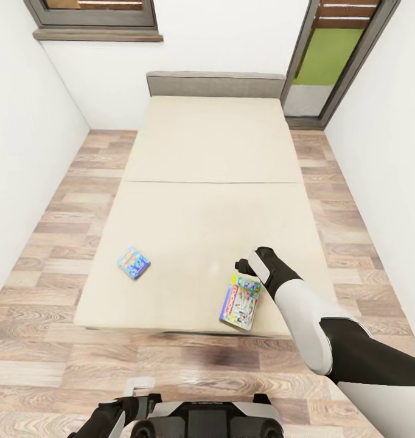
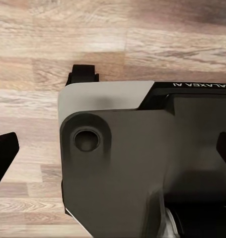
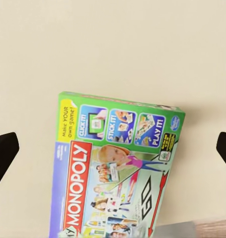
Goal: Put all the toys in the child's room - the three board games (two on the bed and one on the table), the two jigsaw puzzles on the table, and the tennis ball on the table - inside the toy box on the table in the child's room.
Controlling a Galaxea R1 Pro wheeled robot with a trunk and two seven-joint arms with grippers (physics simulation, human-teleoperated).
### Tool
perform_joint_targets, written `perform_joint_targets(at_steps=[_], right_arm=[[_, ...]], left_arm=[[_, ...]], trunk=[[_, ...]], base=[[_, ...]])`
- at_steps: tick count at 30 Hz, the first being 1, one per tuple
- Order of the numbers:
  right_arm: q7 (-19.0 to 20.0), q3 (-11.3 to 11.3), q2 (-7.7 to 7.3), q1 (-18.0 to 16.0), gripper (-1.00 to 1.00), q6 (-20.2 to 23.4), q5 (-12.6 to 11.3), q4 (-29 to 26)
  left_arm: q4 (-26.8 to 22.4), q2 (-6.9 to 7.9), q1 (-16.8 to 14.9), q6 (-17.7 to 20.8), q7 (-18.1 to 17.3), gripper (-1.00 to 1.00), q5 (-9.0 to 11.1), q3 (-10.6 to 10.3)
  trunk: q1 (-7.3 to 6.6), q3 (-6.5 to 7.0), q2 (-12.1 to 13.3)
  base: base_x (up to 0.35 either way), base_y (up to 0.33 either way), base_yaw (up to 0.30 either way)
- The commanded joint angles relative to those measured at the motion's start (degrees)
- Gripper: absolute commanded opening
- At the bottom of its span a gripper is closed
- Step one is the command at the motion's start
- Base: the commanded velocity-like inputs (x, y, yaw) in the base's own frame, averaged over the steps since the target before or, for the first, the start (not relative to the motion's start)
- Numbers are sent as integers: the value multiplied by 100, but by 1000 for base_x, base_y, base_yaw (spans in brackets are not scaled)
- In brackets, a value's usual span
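A flat rectangular Monopoly box (image 1: 240, 301) with glossy printed cardboard, a green band and a red logo, lies flat on the bed (image 1: 201, 201), close to its near edge at about five o'clock from the mattress centre. The bed is a broad cream slab with a matte, cloth-like top, split by one seam across the middle, with a grey padded headboard (image 1: 215, 84) at twelve o'clock. A second, smaller game, a light-blue box (image 1: 133, 263), lies flat at about seven o'clock from the mattress centre, well apart from the Monopoly box.

Wood-plank floor (image 1: 55, 213) in mixed brown and grey tones runs along both sides and in front of the bed, between plain white walls. A dark-framed window (image 1: 98, 18) sits at eleven o'clock and a glazed door (image 1: 335, 55) at one o'clock.

My right gripper (image 1: 239, 267) hangs over the bed just at twelve o'clock of the Monopoly box, not touching it. In my right wrist view its black fingertips (image 3: 3, 153) stand wide apart with the box (image 3: 113, 173) between and below them, nothing in the way.

My left gripper (image 2: 113, 153) is low beside my dark base (image 2: 157, 168), its fingertips (image 2: 2, 153) spread apart over bare planks.
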Motion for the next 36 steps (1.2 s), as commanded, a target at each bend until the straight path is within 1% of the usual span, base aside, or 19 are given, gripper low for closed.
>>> perform_joint_targets(at_steps=[1,15,25,31,33,34,36], right_arm=[[-44,-31,5,-1,100,9,-45,-10],[-44,-26,5,3,100,2,-53,-11],[-31,-22,5,11,100,-217,-62,-5],[-27,-22,5,10,100,-238,-62,-3],[-24,-21,5,9,100,-232,-62,-3],[-25,-19,5,9,100,-229,-62,-6],[-25,-17,5,7,100,-227,-62,-5]], left_arm=[[-14,-7,-1,32,-48,100,-61,48],[-14,-7,-2,32,-48,100,-61,48],[-34,-7,-4,25,-46,100,-61,48],[-412,-8,-8,90,-48,100,-30,55],[-531,-52,-27,188,-38,100,-23,56],[-576,-95,-80,296,-29,100,-18,56],[-605,-128,-181,414,-25,100,-11,56]], trunk=[[2,-15,-6],[2,-146,-6],[2,-177,-6],[2,-179,-6],[2,-179,-6],[2,-179,-6],[2,-179,-6]], base=[[0,62,0],[9,13,0],[17,0,0],[1,0,0],[0,0,0],[0,0,0],[0,0,0]])
